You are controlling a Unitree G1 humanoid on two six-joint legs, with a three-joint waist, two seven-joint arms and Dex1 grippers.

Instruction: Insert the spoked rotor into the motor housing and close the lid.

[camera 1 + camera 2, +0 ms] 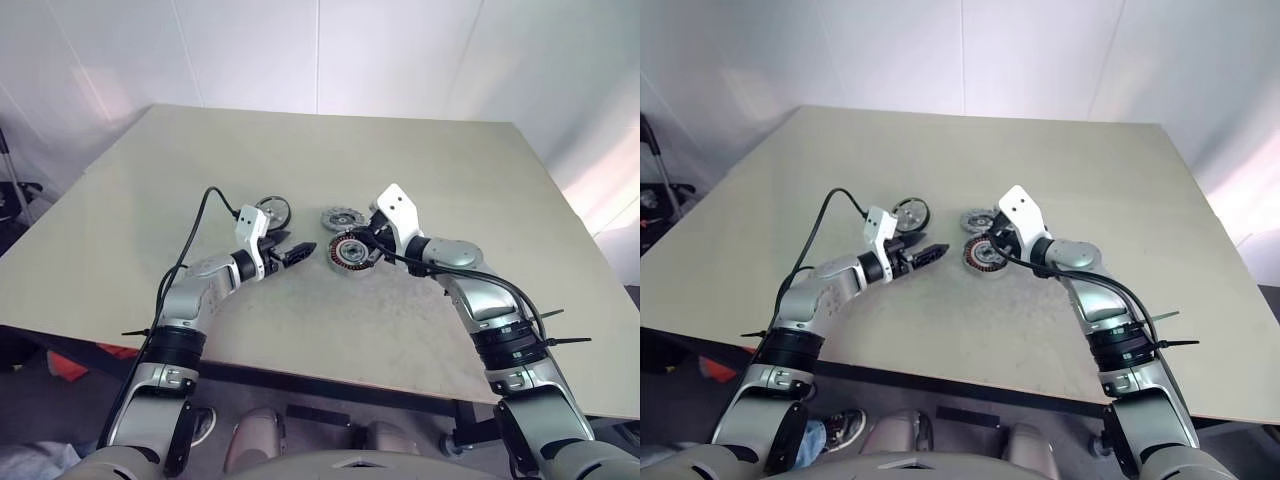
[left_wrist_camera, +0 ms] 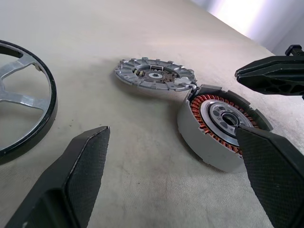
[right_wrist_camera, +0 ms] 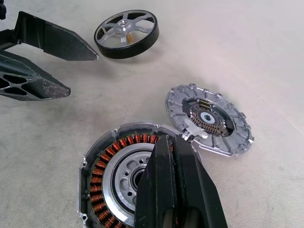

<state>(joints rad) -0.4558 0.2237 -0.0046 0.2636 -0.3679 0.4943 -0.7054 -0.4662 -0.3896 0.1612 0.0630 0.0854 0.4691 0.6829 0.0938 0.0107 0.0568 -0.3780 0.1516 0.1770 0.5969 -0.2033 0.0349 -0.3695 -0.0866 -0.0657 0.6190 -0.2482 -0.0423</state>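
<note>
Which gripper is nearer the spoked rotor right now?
Left. The left gripper hangs open just beside the spoked rotor, which sits tipped up on one edge. The right gripper is shut at the motor housing, farther from the rotor.

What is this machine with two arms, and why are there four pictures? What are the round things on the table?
It is a robot with two arms, each ending in a two-fingered claw. Two pictures come from cameras on its head, looking down; two come from cameras on its wrists. On the table lie three motor parts: a spoked rotor with a dark rim, a motor housing ringed with copper coils, and a flat grey lid right next to it. The left claw is open and empty. The right claw is shut, its tips at the housing, which lies flat on the table.
</note>
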